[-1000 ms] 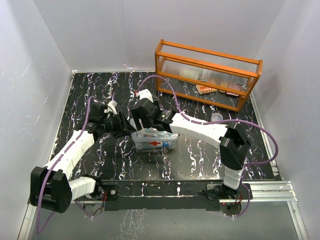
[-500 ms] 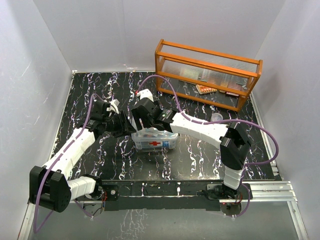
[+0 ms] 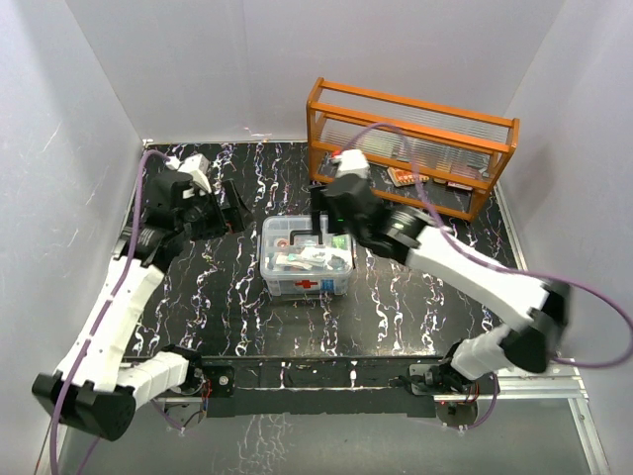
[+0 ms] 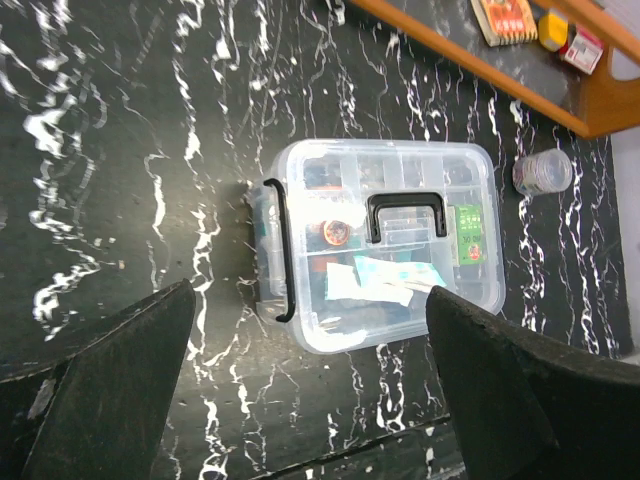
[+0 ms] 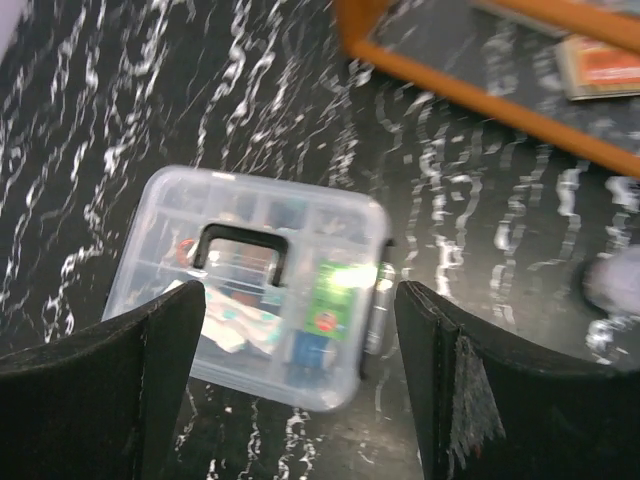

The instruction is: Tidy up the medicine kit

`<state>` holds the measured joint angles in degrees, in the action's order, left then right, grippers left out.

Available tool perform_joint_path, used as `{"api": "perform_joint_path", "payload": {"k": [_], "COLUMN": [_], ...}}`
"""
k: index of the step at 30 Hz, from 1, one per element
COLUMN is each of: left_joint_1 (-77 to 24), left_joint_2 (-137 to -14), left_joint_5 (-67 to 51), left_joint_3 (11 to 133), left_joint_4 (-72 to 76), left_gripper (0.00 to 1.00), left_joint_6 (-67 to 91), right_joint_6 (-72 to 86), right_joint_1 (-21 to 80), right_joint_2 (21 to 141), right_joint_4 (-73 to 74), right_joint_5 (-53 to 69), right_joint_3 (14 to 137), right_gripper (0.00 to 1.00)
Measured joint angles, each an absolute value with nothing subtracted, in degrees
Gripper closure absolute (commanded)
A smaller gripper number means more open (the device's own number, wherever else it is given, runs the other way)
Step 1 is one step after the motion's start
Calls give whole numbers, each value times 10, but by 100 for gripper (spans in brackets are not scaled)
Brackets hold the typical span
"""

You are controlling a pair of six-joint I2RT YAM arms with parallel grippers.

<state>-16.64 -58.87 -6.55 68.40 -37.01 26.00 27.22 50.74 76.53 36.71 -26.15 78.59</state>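
Left gripper (image 4: 312,400) and right gripper (image 5: 300,395) both gape wide, empty, clear of the medicine kit (image 4: 300,330), its lid (image 4: 400,170) apparently on.

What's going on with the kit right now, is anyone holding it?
Nobody is. The medicine kit sits on the table with its clear lid on and the handle lying flat; packets show through the lid. The left arm hovers off to the kit's left, the right arm at its rear right by the orange rack. Both have their jaws open and empty.
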Motion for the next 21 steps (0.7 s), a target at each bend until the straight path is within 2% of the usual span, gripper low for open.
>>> {"api": "perform_joint_path", "payload": {"k": [6,8,10,11,21], "left_joint_1": [-166,-166,-166,-166,-166], "left_joint_2": [-514,-496,-477,-467,-352], "left_joint_5": [-19,-9,4,10,103], "left_joint_3": [701,701,701,701,777], "left_joint_4": [-399,-404,-408,-409,-449], "left_gripper": [1,1,1,1,1], "left_joint_6": [226,222,220,220,203], "right_joint_6": [274,275,276,278,272], "right_joint_1": [504,503,503,503,503], "right_joint_2": [550,502,465,453,383], "right_joint_4": [383,403,419,427,546], "right_joint_5": [-348,-365,-381,-387,-466], "right_joint_3": [684,676,676,676,741], "right_gripper": [23,15,4,2,2]}}
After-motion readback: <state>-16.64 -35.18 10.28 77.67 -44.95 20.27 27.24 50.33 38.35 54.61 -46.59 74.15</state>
